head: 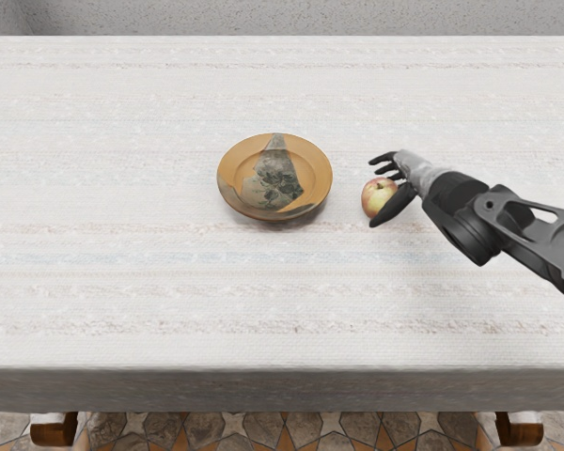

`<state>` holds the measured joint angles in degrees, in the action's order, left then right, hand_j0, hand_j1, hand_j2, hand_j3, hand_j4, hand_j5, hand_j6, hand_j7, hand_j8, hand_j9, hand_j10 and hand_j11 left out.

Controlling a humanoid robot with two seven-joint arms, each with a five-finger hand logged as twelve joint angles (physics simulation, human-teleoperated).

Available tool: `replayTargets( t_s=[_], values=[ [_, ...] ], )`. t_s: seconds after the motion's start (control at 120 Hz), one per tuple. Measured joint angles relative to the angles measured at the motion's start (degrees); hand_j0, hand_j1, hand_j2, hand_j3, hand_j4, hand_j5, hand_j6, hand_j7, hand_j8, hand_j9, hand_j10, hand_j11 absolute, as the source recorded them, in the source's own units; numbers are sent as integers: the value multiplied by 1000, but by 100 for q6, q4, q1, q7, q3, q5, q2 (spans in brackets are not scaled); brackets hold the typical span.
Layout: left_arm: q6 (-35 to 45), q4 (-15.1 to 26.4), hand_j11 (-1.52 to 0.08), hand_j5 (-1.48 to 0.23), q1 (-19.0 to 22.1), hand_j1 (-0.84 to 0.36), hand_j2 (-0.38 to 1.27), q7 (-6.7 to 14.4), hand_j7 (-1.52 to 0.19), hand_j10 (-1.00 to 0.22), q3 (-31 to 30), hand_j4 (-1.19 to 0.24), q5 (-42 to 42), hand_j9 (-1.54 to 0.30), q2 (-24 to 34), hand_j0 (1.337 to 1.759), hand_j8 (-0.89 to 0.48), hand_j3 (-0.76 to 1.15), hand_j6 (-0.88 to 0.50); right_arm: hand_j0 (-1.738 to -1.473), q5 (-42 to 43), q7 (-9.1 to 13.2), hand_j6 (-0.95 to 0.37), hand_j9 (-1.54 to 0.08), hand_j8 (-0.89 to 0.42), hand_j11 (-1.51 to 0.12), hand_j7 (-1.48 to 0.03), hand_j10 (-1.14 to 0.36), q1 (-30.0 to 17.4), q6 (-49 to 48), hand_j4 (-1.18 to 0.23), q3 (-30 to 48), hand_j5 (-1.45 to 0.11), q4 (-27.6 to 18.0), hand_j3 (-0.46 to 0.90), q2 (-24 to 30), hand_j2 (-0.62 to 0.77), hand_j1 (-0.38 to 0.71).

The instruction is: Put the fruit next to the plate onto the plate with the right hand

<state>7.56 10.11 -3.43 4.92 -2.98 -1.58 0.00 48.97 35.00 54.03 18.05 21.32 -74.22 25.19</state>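
While the right hand [404, 180] bracketed the apple [377, 196], fingers apart and unclamped, the grasp step looked pending. Next move probably needed: close, lift, carry left onto the plate [315, 174].

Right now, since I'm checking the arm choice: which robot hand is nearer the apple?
Right. The right robot hand is close beside the apple, on its right, fingers spread. The left robot hand is not in view.
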Motion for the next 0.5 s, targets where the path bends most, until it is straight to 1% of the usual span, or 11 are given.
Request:
replayTargets(
  t_s=[0.092, 0.192, 0.258, 0.383, 0.5],
  values=[
    [0, 0, -9, -9, 0, 341, 2, 0, -9, -7, 0, -7, 0, -9, 0, 1658, -7, 0, -7, -1658, -6, 0, -309, -398, -308, -398, -398, -308, -15, 70, -308, 2, -398, 23, 0, -31, -59, 17],
    [0, 0, -9, -9, 0, 341, 2, 0, -9, -7, 0, -7, 0, -9, 0, 1658, -7, 0, -7, -1658, 14, 1, -340, -434, -293, -434, -433, -334, -34, 99, -344, 8, -425, 33, 0, -48, -62, 47],
    [0, 0, -9, -9, 0, 341, 2, 0, -9, -7, 1, -7, 0, -9, 0, 1658, -7, 0, -7, -1658, 41, 1, -358, -447, -268, -449, -448, -318, -56, 109, -371, 14, -427, 36, -1, -61, -59, 57],
    [0, 0, -9, -9, 0, 341, 2, 0, -9, -7, 1, -7, 0, -9, 0, 1658, -7, 0, -7, -1657, 68, 2, -335, -455, -246, -464, -472, -258, -89, 119, -416, 21, -427, 40, -2, -133, -52, 70],
    [0, 0, -9, -9, 0, 341, 2, 0, -9, -7, 1, -7, 0, -9, 0, 1658, -7, 0, -7, -1656, 85, 3, -360, -486, -270, -499, -519, -257, -104, 106, -475, 24, -454, 41, -3, -157, -48, 106]
  ],
)
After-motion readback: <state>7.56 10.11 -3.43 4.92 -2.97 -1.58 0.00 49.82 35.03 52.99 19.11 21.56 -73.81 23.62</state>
